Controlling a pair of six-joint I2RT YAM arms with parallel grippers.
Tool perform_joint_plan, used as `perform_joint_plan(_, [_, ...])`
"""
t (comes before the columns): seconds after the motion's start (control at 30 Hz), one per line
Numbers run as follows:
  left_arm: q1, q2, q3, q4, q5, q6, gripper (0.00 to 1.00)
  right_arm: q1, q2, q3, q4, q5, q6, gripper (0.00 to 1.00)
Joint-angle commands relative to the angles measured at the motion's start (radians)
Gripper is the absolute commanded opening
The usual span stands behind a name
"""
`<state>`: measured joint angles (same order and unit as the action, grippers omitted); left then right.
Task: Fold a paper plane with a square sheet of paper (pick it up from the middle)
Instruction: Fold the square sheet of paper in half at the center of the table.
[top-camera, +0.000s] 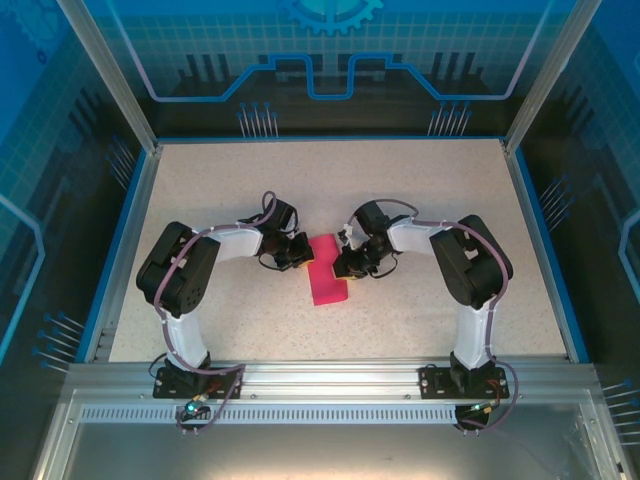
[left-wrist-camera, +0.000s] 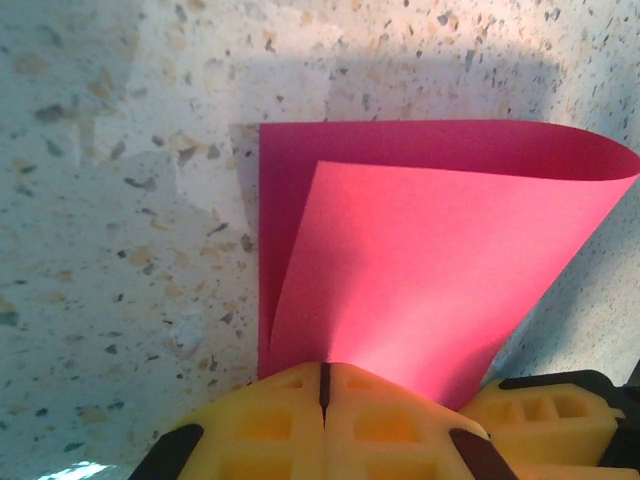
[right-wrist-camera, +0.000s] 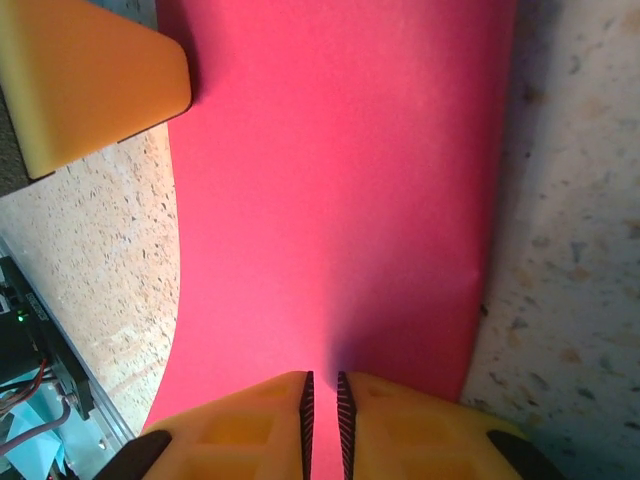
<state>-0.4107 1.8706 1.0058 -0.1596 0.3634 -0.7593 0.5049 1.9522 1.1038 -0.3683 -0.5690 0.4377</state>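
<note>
While the square sheet of paper (top-camera: 326, 275) lies doubled over on itself at the middle of the table (top-camera: 250, 190), the first fold is no more than begun; the upper layer arches loosely over the lower one and the bend is round, not pressed flat.

Left gripper (left-wrist-camera: 322, 375): just left of the table's middle; fingers clenched together, with the paper's edge caught in the seam between them.

Right gripper (right-wrist-camera: 322, 385): just right of the table's middle; fingers nearly together, with a thin slit between them and pink paper running into it; cannot tell whether they pinch the paper or only straddle it.

Progress, as a judgement: early; the paper is lifted and brought over in half, but the edges look skewed rather than matched and no sharp crease shows. Left to do: align and flatten the centre crease; fold the nose corners; fold the wings; nothing like a pointed dart yet.
</note>
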Motion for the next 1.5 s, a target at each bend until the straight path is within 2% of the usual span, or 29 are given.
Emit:
perform_joint_plan(0.0, [-0.005, 0.044, -0.007, -0.08, -0.07, 0.012, 0.0, 0.001, 0.01, -0.023, -0.015, 0.011, 0.016, 0.15])
perform_joint_plan(0.2, [-0.005, 0.042, -0.006, -0.08, -0.072, 0.011, 0.0, 0.021, -0.075, -0.064, 0.017, -0.026, 0.035, 0.14])
perform_joint_plan(0.53, [-0.005, 0.044, -0.006, -0.076, -0.072, 0.011, 0.0, 0.036, -0.067, -0.194, 0.065, 0.047, 0.097, 0.03])
perform_joint_plan(0.77, [-0.005, 0.039, -0.006, -0.072, -0.072, 0.011, 0.0, 0.068, -0.194, -0.249, 0.101, 0.014, 0.127, 0.03])
perform_joint_plan(1.03, [-0.008, 0.03, -0.018, -0.052, -0.064, 0.012, 0.0, 0.074, -0.175, -0.338, 0.143, 0.085, 0.172, 0.02])
perform_joint_plan(1.27, [-0.011, 0.01, -0.04, -0.047, -0.06, 0.031, 0.0, 0.06, -0.314, -0.251, 0.167, 0.118, 0.197, 0.05])
perform_joint_plan(1.37, [-0.012, 0.01, -0.042, -0.051, -0.054, 0.041, 0.0, 0.046, -0.285, -0.158, 0.17, 0.154, 0.186, 0.05])
perform_joint_plan(1.47, [-0.012, 0.012, -0.041, -0.052, -0.053, 0.048, 0.0, 0.034, -0.193, -0.07, 0.17, 0.159, 0.175, 0.05])
